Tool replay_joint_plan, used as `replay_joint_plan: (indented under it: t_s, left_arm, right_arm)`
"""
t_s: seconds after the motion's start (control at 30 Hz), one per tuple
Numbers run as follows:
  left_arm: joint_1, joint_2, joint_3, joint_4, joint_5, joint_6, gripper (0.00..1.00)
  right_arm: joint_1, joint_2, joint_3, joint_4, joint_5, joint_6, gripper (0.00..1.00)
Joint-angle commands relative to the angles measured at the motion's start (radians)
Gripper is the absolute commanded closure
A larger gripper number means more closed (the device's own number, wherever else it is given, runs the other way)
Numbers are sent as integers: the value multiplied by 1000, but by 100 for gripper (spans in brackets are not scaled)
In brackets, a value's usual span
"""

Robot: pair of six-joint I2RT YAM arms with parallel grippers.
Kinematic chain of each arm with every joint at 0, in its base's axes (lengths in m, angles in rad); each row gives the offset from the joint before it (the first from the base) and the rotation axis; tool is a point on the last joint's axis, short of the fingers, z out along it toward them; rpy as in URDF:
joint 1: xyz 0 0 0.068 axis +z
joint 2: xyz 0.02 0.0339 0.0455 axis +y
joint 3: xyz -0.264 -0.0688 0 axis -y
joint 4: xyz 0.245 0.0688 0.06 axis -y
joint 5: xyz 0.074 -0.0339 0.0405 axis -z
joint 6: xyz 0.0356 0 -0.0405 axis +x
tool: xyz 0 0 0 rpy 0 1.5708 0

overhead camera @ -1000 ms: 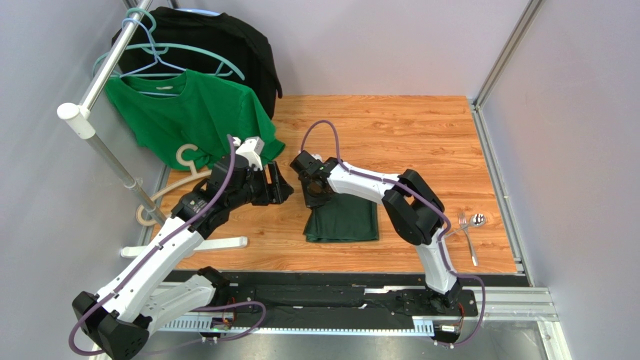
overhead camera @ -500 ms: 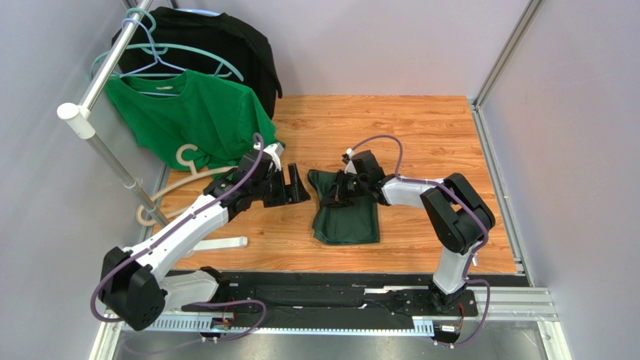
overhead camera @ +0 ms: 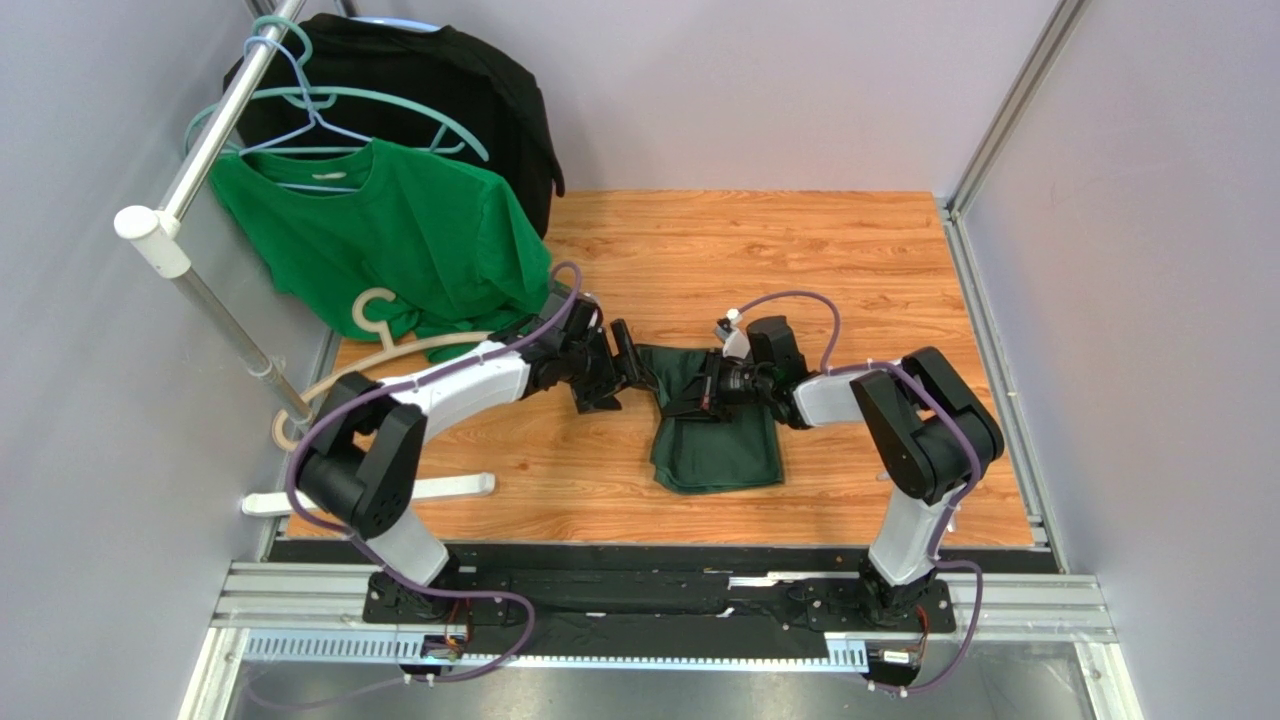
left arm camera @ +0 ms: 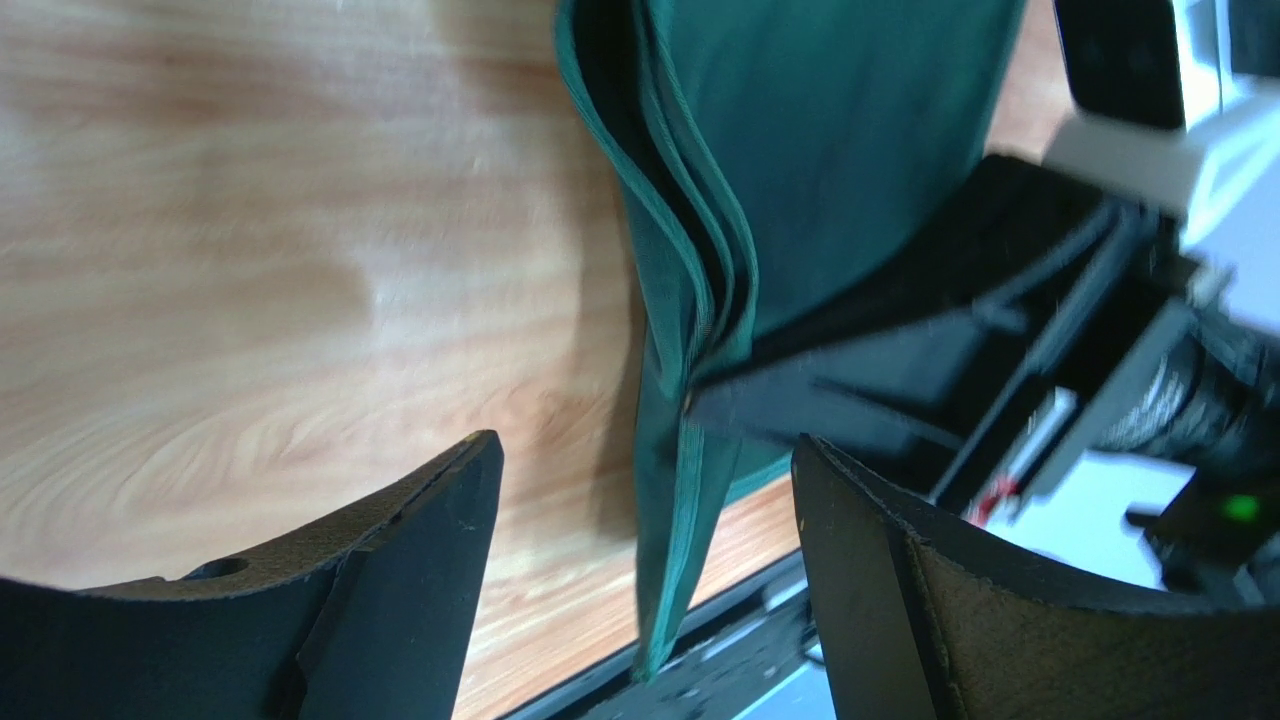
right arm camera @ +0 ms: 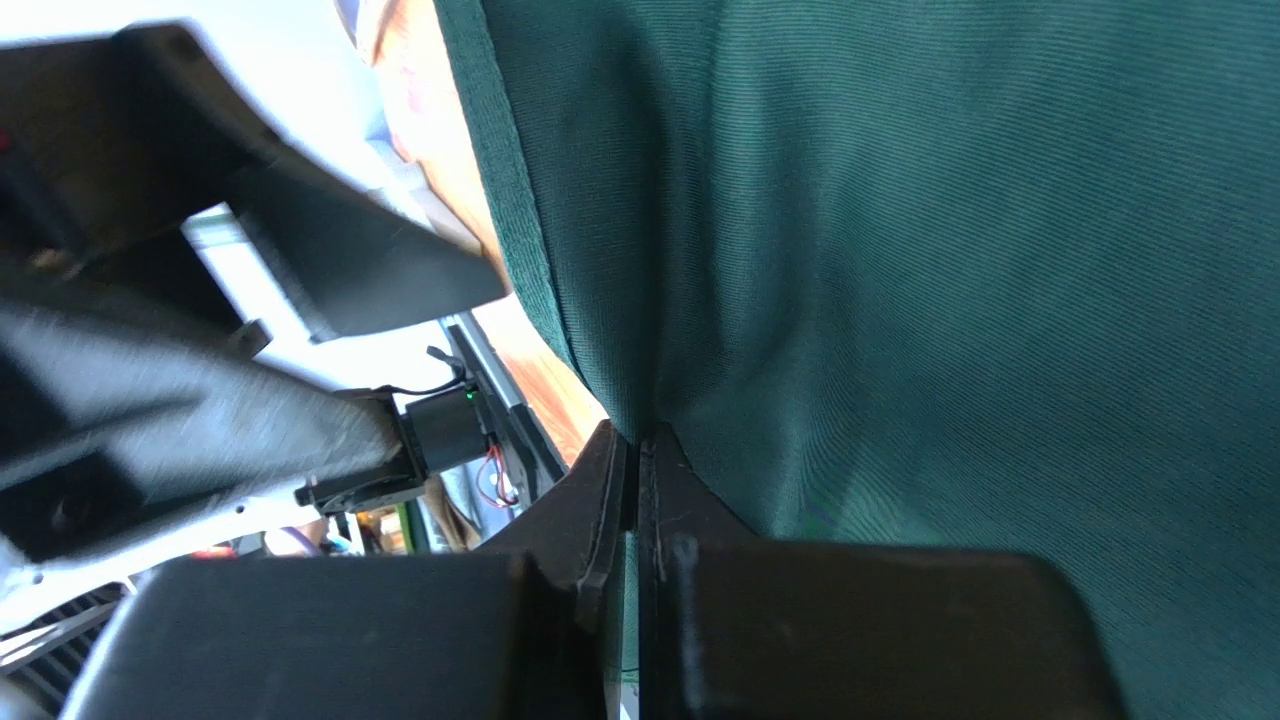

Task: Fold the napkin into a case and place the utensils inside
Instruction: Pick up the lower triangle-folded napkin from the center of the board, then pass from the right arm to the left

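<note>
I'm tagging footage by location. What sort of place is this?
Probably a robotics lab test cell, not a home: plain grey partition walls, left arm and right arm bolted to a metal rail at the wooden table, and a garment rack.

Overhead: bright, even, sharp; faint soft shadows on tabletop (overhead camera: 842, 255) | Left wrist: wood grain blurred, pale glare patch | Right wrist: napkin (right arm camera: 932, 225) weave crisp; background washed out, defocused
</note>
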Motion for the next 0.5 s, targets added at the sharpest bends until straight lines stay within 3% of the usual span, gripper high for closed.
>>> replay_joint_plan:
  t_s: [0.0, 0.3, 0.47]
  left_arm:
    - [2, 79, 96, 82, 23, -113, 21]
    - [-27, 185, 176, 70, -12, -173, 21]
    - [-29, 236, 195, 93, 2, -203, 30]
  right_arm:
    - [-7, -45, -18, 104, -49, 11, 100]
    - [-7, -41, -28, 134, -60, 17, 100]
    - [-7, -34, -22, 140, -60, 20, 100]
